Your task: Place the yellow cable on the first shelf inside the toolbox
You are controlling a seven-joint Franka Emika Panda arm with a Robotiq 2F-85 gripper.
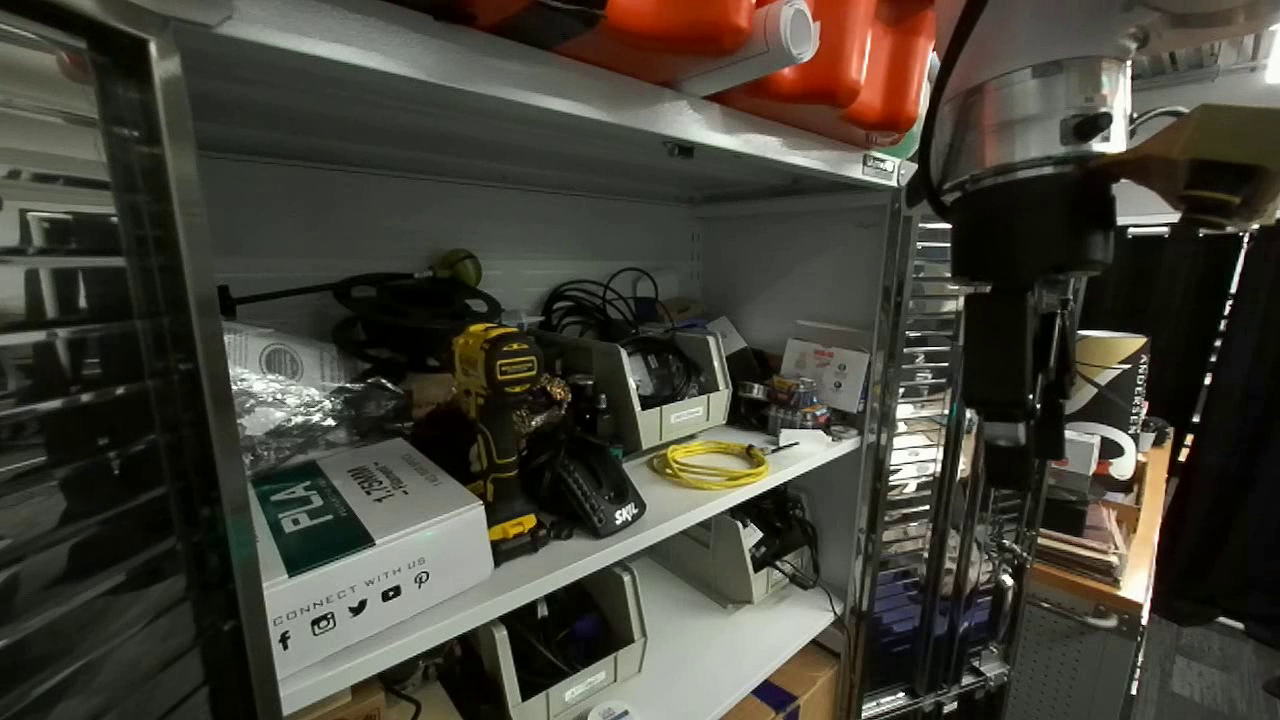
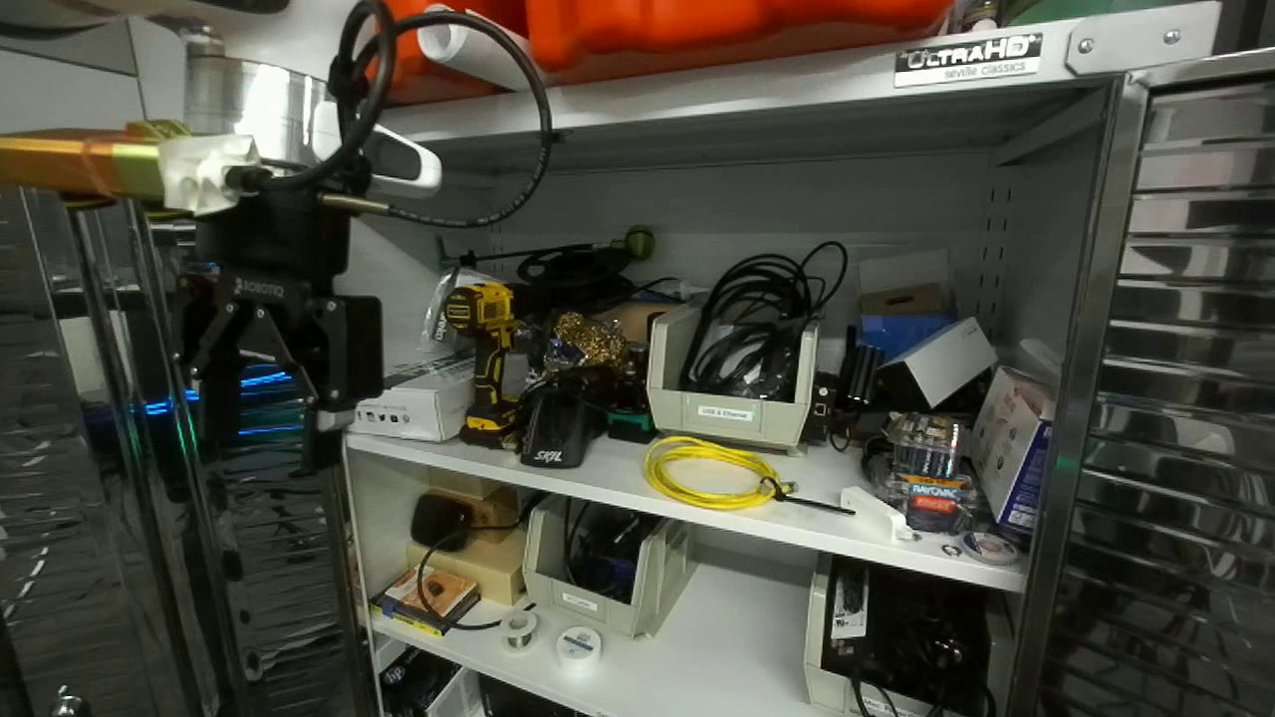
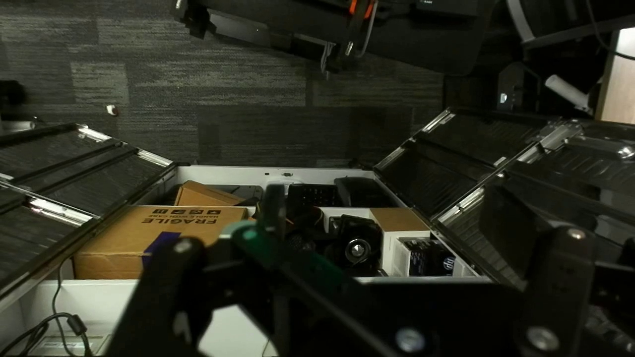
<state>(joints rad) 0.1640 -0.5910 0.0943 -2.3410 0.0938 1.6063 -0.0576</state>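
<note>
The yellow cable [image 1: 710,466] is a loose coil lying flat near the front edge of the upper pale shelf [image 1: 690,508], taken here as the first shelf. In an exterior view the cable [image 2: 702,478] has a black tie at its right end, on the same shelf [image 2: 598,476]. A pale grey open bin [image 1: 678,418], also [image 2: 732,413], stands behind it with black cords inside. Several such bins show, so I cannot tell which is the toolbox. My gripper [image 2: 267,438] hangs open and empty in front of the cabinet, apart from the cable; it also shows here [image 1: 1030,455].
The yellow-black drill [image 2: 488,358], a black charger [image 2: 555,428] and the PLA carton [image 1: 370,540] stand on the same shelf. Batteries [image 2: 926,468] lie right of the cable. More bins [image 2: 598,597] stand on the shelf below. Steel doors [image 2: 1165,398] stand open at both sides.
</note>
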